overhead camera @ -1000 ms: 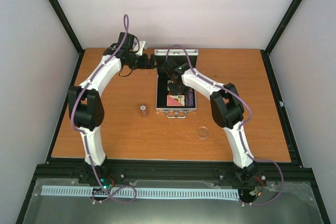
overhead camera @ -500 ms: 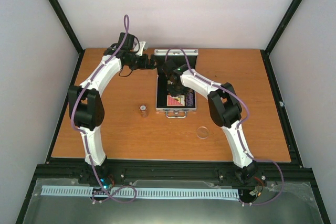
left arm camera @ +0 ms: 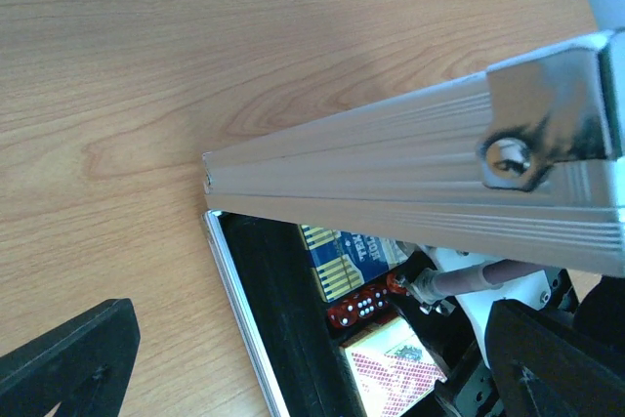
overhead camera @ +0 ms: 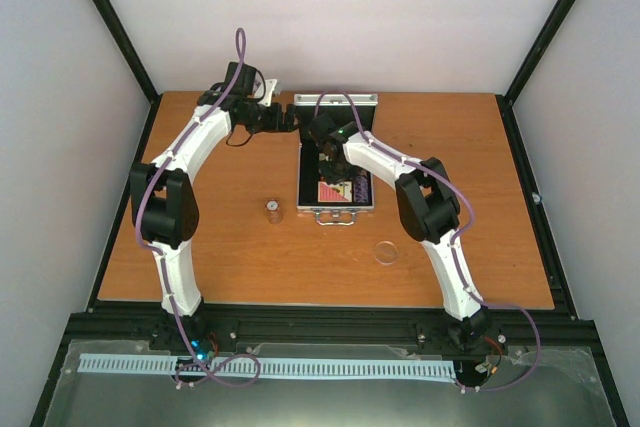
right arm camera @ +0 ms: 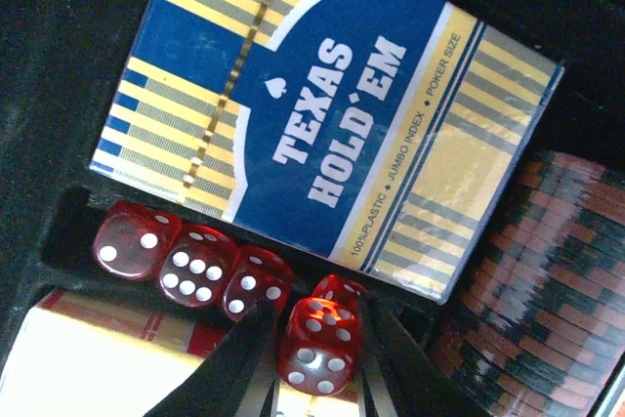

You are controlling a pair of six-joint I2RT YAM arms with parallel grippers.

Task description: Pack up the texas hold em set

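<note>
Right gripper [right arm camera: 312, 312] narrowly pinches a red die [right arm camera: 318, 347].

A translucent red die [right arm camera: 317, 344] with white pips sits between the right gripper's [right arm camera: 311, 317] fingers [right arm camera: 229, 368]; 3 matching dice [right arm camera: 190, 266] lie to its left. Beyond the fingertips, the card deck [right arm camera: 322, 124] is blue with yellow stripes and white lettering. To the right, chip edges [right arm camera: 532, 280] are striped rust-brown and dark. Lining [right arm camera: 59, 65] black; case [left arm camera: 391, 178] ribbed silver.
</note>
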